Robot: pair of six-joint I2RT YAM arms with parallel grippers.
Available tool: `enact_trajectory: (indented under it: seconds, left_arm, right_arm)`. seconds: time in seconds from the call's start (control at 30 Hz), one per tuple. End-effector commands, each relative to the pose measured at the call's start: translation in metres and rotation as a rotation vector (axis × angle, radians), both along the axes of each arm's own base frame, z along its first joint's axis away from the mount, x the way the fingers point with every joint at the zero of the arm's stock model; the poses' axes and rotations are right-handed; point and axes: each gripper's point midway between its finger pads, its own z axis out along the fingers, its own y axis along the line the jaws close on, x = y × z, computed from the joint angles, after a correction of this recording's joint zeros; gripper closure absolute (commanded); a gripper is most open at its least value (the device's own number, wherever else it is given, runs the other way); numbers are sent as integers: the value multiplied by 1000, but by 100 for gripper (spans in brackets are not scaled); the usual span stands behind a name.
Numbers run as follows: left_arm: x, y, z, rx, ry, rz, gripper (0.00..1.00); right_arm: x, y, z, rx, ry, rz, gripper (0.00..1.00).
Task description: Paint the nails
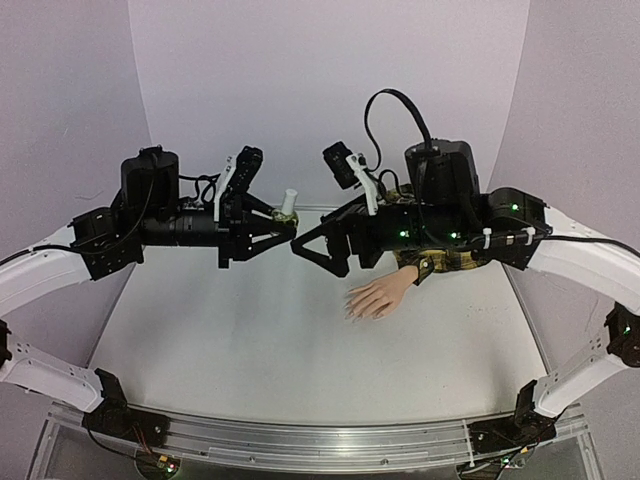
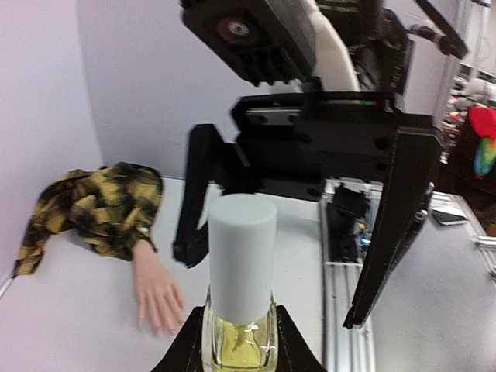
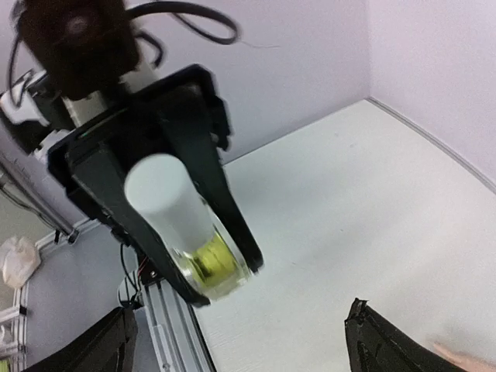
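Soft, even light fills all three views, leaving only faint shadows on the pale counter [image 1: 250, 340]. The top view bends the near rail [image 1: 320, 443] into a curve. Both wrist views are blurred, the bottle [image 3: 182, 229] in the right one smeared

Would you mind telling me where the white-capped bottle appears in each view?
Top external: white-capped bottle at upper centre, in the left gripper.
Left wrist: bottle at bottom centre, close up.
Right wrist: bottle left of centre.
Shared landmark: the left gripper clamped on it.
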Motion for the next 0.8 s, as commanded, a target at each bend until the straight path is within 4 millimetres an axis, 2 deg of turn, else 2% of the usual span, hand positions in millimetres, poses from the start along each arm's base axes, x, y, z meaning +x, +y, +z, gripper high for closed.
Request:
enact_trajectory:
  seconds: [0.0, 0.1, 0.17, 0.23, 0.33, 0.5, 0.57, 0.77]
  left_arm:
    - [58, 16, 20, -46, -133, 365, 100]
    - [92, 21, 13, -1, -120, 554, 100]
    - [102, 18, 7, 30, -113, 601, 100]
    - [99, 11, 4, 37, -122, 587, 100]
    - [95, 6, 4, 26, -126, 576, 100]
    - [90, 2, 4, 12, -112, 565, 100]
    - [89, 0, 5, 3, -108, 556, 100]
    - [88, -5, 4, 1, -107, 547, 100]
  right_arm:
    - [43, -26, 28, 115, 42, -344, 3]
    - [60, -28, 31, 176, 120, -467, 5]
    - [66, -23, 34, 202, 150, -503, 8]
    - [74, -20, 36, 211, 158, -540, 13]
    - [83, -16, 37, 217, 168, -581, 26]
    - [94, -11, 32, 181, 173, -635, 36]
    - [96, -6, 30, 171, 175, -633, 37]
    - [96, 8, 26, 157, 199, -605, 56]
